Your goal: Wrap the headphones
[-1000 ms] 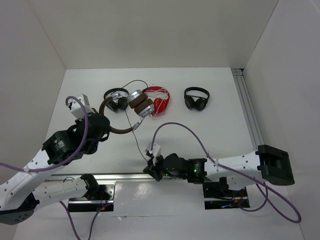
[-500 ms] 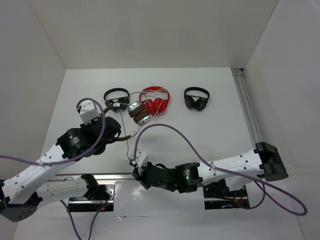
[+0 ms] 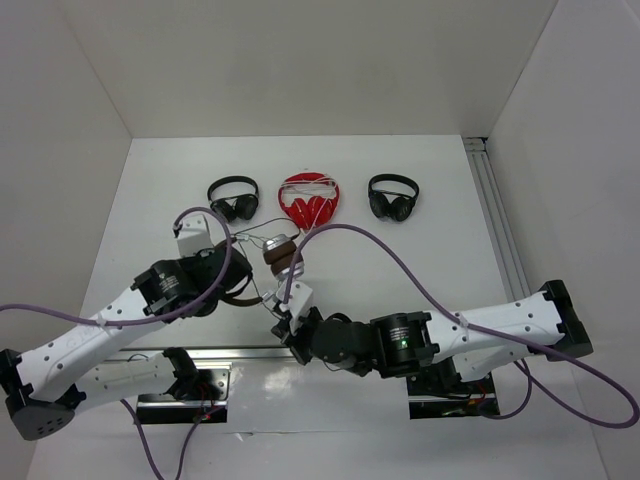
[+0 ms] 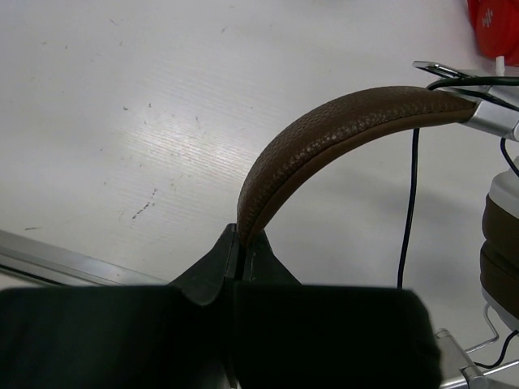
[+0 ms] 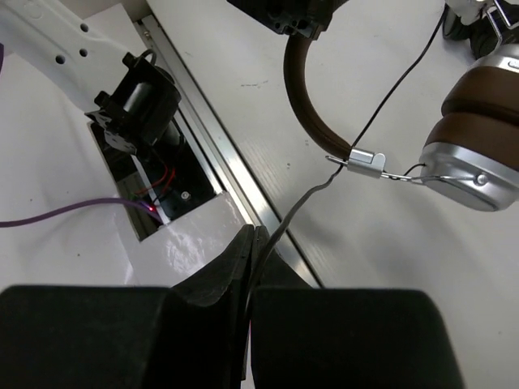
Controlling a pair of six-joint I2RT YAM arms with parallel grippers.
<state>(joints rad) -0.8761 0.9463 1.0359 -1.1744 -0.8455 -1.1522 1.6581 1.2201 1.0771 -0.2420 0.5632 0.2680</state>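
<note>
My right claw [image 5: 253, 235] was clamped on the thin cable [image 5: 302, 201], close to the front rail [image 5: 212, 154]. My left claw [image 4: 241, 241] was clamped on the brown headband [image 4: 324, 134]. The headphones [image 3: 280, 252] were mid-table, cups just past both claws. At the back were the left black pair [image 3: 233, 198], red pair [image 3: 309, 200] and right black pair [image 3: 393, 196].

No writing, brand, number or sign can be read in any view. The red headphones [image 4: 496, 24] carry small white marks, too blurred to tell whether they are letters. The brown headphones [image 4: 340, 130] and their silver ear cup [image 5: 474, 182] show nothing legible.
</note>
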